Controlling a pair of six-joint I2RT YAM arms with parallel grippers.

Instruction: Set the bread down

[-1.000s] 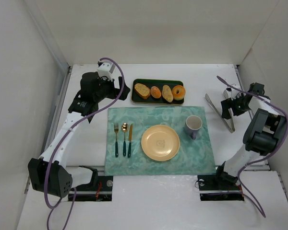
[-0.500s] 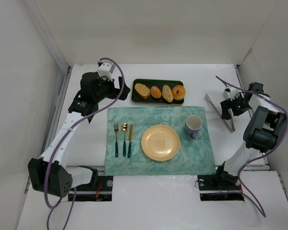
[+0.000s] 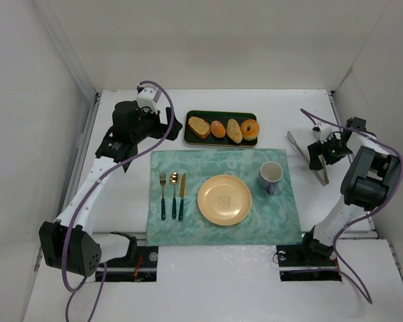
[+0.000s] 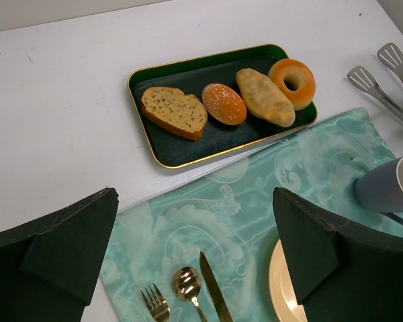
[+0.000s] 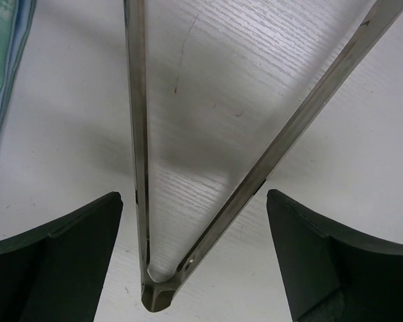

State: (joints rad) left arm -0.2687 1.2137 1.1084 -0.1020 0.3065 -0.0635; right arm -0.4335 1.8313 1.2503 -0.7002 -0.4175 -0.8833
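Basically nothing's done yet. The ring-shaped bagel (image 4: 292, 82) sits at the right end of the dark tray (image 4: 181, 151), just beyond the placemat (image 3: 188, 164), and the yellow plate (image 3: 224, 199) is bare. The right gripper (image 5: 193, 221) is spread wide, straddling the hinge end of the metal tongs (image 5: 158, 295). It's probably not touching them, hard to say. The left gripper (image 4: 195, 201) hangs open, holding nothing. Grab, carry and drop are all left to do.
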